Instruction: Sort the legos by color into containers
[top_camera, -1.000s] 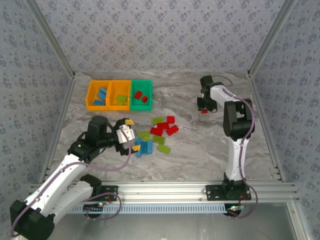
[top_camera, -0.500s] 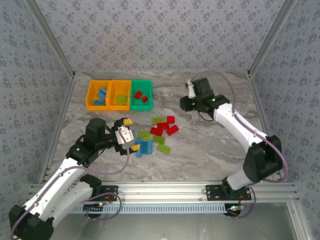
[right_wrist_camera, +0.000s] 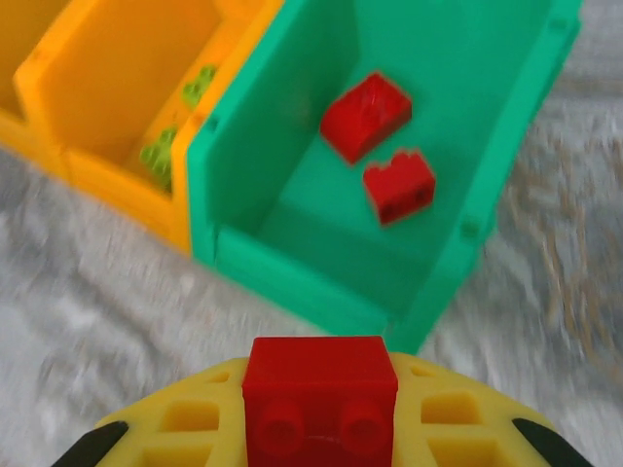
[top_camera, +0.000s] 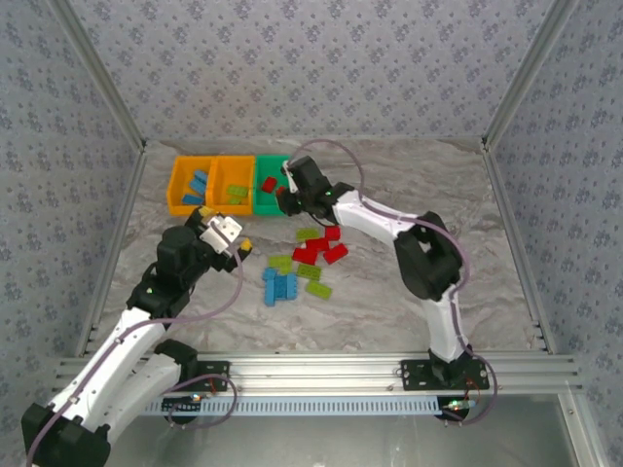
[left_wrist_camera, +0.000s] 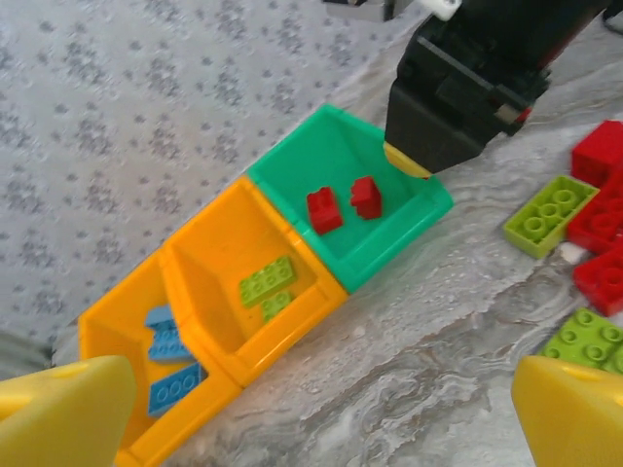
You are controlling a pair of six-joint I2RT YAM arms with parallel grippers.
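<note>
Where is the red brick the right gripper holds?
The red brick sits bottom centre of the right wrist view, clamped in the right gripper, just short of the green bin.

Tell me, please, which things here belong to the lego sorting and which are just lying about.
Part of the job:
red lego held in the right gripper; green bin with two red legos; two orange bins, holding green legos and blue legos; loose legos in a pile.

Just there:
marbled tabletop; patterned walls; aluminium rail.
</note>
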